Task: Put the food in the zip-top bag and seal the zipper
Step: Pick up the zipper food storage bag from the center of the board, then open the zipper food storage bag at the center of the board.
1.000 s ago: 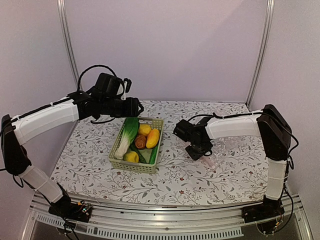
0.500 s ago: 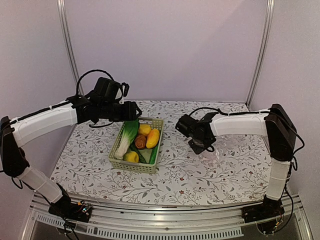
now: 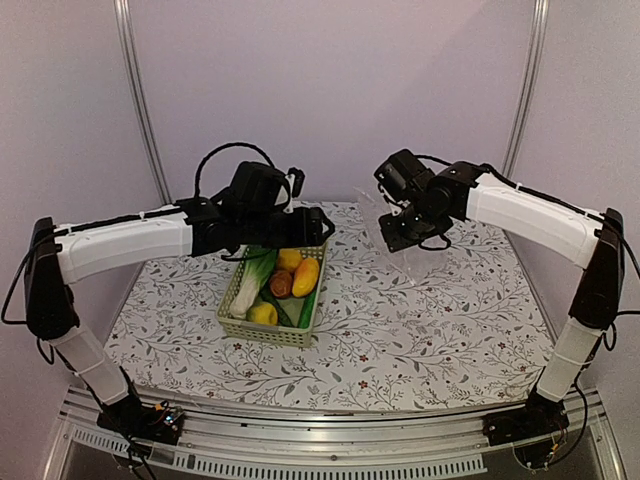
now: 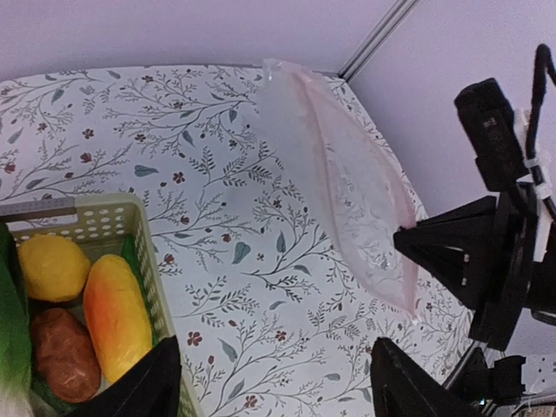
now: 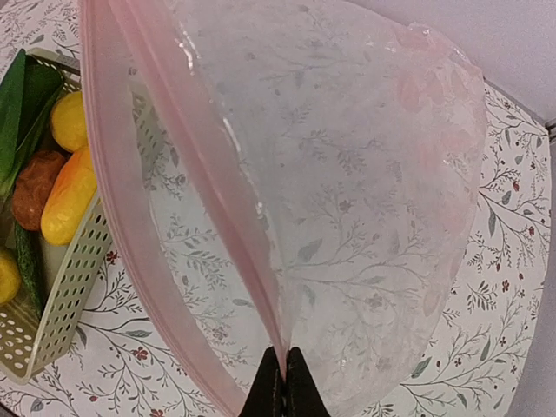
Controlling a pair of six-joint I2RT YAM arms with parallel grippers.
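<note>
The zip-top bag hangs clear and crinkly above the table, its mouth gaping. My right gripper is shut on one lip of the pinkish zipper, high at the back right. My left gripper stands open with nothing between its fingers, above the basket's far end, facing the bag from the left. The food lies in the basket: leafy green, two lemons, orange-yellow piece, reddish-brown one and cucumber.
The pale green lattice basket stands left of centre on the flowered table. Metal posts stand at the back corners, with walls close on both sides.
My right gripper has shut on the bag's edge and lifted it off the table, up and back. My left arm has reached further right above the basket, its jaws wider.
</note>
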